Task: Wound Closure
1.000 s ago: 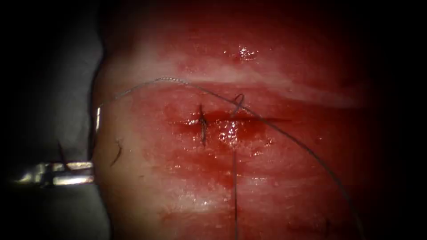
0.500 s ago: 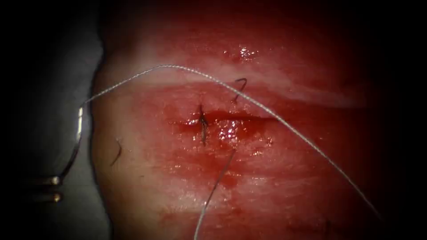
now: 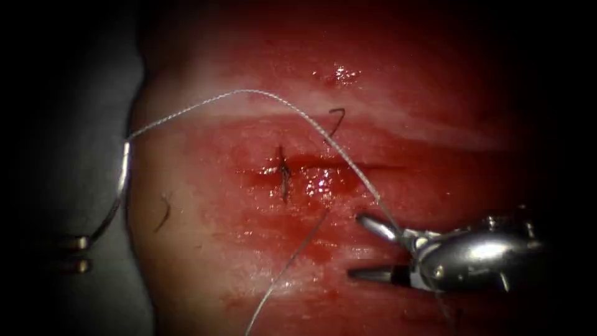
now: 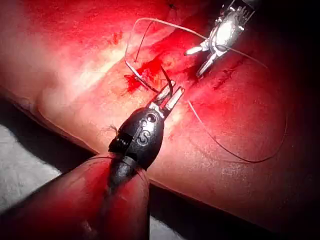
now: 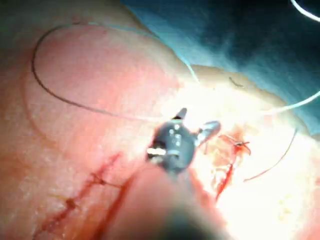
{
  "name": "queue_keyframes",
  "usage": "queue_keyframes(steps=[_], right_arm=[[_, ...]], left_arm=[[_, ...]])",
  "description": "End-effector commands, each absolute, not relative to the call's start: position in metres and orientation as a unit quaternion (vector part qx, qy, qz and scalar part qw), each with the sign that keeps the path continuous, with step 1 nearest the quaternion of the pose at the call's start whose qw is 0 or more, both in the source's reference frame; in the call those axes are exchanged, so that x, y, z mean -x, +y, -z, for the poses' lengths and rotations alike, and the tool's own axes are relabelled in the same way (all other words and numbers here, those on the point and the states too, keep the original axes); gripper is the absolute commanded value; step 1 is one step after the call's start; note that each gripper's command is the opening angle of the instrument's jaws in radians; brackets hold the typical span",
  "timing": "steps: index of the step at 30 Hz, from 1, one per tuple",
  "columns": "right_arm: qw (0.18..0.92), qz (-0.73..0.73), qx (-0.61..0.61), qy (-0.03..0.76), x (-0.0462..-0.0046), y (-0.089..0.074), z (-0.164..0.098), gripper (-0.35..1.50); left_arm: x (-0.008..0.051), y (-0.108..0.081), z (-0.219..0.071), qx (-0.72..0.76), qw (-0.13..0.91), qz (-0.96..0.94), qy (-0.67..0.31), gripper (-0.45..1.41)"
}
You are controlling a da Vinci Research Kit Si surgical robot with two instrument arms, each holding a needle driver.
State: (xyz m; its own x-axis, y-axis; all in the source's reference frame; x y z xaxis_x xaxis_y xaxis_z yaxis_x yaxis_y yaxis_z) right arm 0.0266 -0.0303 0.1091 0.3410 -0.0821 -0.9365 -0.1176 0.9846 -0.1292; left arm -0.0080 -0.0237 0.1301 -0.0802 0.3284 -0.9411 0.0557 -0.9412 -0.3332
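The cut (image 3: 336, 165) runs across the tissue (image 3: 435, 186), with one dark stitch (image 3: 284, 177) at its left end. My left tool (image 3: 79, 254) sits off the tissue's left edge, shut on the curved needle (image 3: 118, 193) near its pointed end. The needle is out of the tissue. Thread (image 3: 249, 93) arcs from the needle's tail over the cut to my right tool (image 3: 357, 246), which stands open below the cut and grips nothing. The thread brushes past the right tool's upper jaw. The left tool (image 4: 167, 99) holds the dark needle (image 4: 166, 80). The right tool (image 5: 197, 120) is spread wide.
A second run of thread (image 3: 286, 267) leaves the tissue just below the cut and trails toward the near edge. A short thread tail (image 3: 336, 119) curls above the cut. A cut thread end (image 3: 165, 213) lies at left. Red fluid (image 3: 323, 186) pools by the cut. Grey cloth (image 3: 74, 93) lies beyond the tissue's left edge.
My right tool has come in from the right with jaws open, beside the thread. The left tool moved left with the needle, pulling thread through, then eased; the thread's right run swung down.
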Motion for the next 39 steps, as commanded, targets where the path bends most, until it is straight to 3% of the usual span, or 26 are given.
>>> queue_keyframes(steps=[1,17,19,20,21,39], right_arm=[[0.812,-0.007,0.089,0.576,-0.0281,-0.0312,-0.1107,0.91],[0.838,0.032,0.086,0.538,-0.0323,-0.0319,-0.1159,0.95],[0.838,0.032,0.085,0.538,-0.0322,-0.0319,-0.1159,0.74],[0.838,0.033,0.085,0.538,-0.0321,-0.0320,-0.1159,0.26],[0.837,0.035,0.084,0.539,-0.0318,-0.0323,-0.1157,-0.35],[0.822,0.056,0.074,0.561,-0.0317,-0.0379,-0.1067,-0.35]], left_arm=[[0.0085,-0.0248,-0.1307,0.671,0.097,-0.720,-0.147,-0.45],[0.0080,-0.0245,-0.1302,0.669,0.100,-0.721,-0.148,-0.45],[0.0080,-0.0245,-0.1302,0.669,0.100,-0.721,-0.148,-0.45],[0.0080,-0.0245,-0.1303,0.669,0.101,-0.722,-0.147,-0.45],[0.0080,-0.0245,-0.1303,0.669,0.101,-0.722,-0.147,-0.45],[0.0076,-0.0245,-0.1304,0.666,0.103,-0.725,-0.144,-0.45]])
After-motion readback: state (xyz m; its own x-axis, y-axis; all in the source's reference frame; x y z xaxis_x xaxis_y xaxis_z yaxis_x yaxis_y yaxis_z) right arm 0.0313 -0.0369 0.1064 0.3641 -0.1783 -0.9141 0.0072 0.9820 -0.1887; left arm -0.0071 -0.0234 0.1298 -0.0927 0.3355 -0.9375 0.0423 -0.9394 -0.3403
